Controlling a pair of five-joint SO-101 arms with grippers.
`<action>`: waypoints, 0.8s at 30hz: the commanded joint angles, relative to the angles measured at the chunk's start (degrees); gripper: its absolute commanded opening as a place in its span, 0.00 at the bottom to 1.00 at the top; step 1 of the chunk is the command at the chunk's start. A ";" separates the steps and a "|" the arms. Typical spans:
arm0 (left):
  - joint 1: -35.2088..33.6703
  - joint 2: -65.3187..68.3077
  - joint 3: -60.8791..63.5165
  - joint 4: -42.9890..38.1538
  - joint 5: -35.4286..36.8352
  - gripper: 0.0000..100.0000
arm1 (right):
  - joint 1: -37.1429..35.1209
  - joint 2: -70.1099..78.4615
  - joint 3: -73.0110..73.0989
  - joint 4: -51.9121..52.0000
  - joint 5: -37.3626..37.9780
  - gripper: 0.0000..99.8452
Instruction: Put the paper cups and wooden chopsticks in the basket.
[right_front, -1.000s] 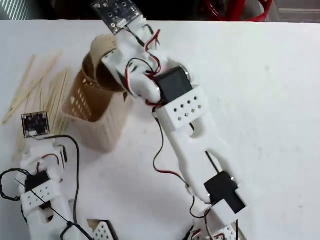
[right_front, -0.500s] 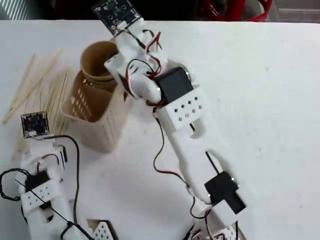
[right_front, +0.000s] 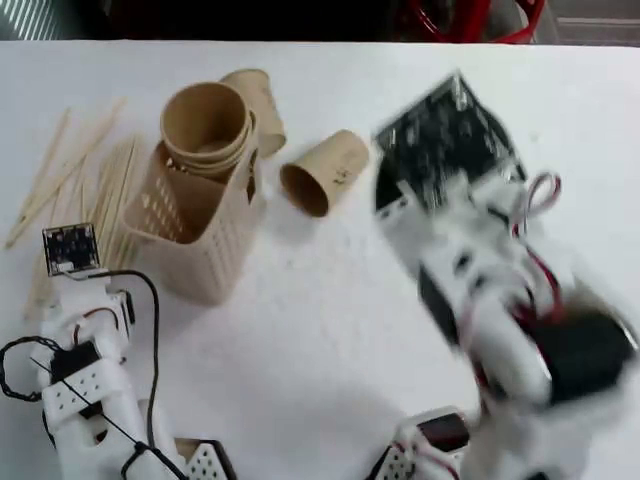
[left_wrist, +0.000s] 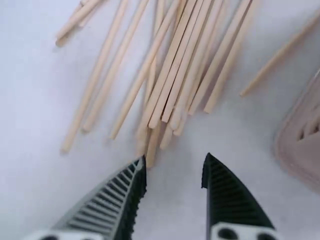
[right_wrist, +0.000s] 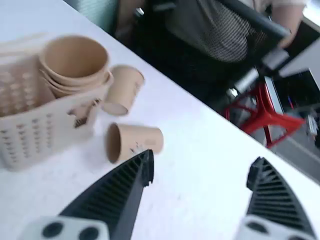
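Holding our right gripper (right_wrist: 202, 160) spread, empty, we see a tapered paper cup (right_wrist: 135, 141) ahead; our ridged left gripper (left_wrist: 173, 159), parted, hangs before slender wooden chopsticks (left_wrist: 180, 75).

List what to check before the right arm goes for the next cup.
1. Right gripper open and empty: ok.
2. Cup stack seated in basket: ok.
3. All cups in: not ok; sideways cup and second cup lie on the table.
4. Chopsticks in: not ok; on the table.
5. Left gripper open over them: ok.
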 joint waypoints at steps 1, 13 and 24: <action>-0.40 -0.57 -3.60 -0.26 0.62 0.19 | 9.01 5.05 13.80 -9.80 2.55 0.30; -0.22 -0.40 -3.60 -0.35 0.62 0.19 | 15.25 14.73 39.56 -34.33 2.81 0.30; 1.54 -0.66 -2.46 -0.79 0.53 0.19 | 3.21 11.56 48.62 -38.81 8.00 0.32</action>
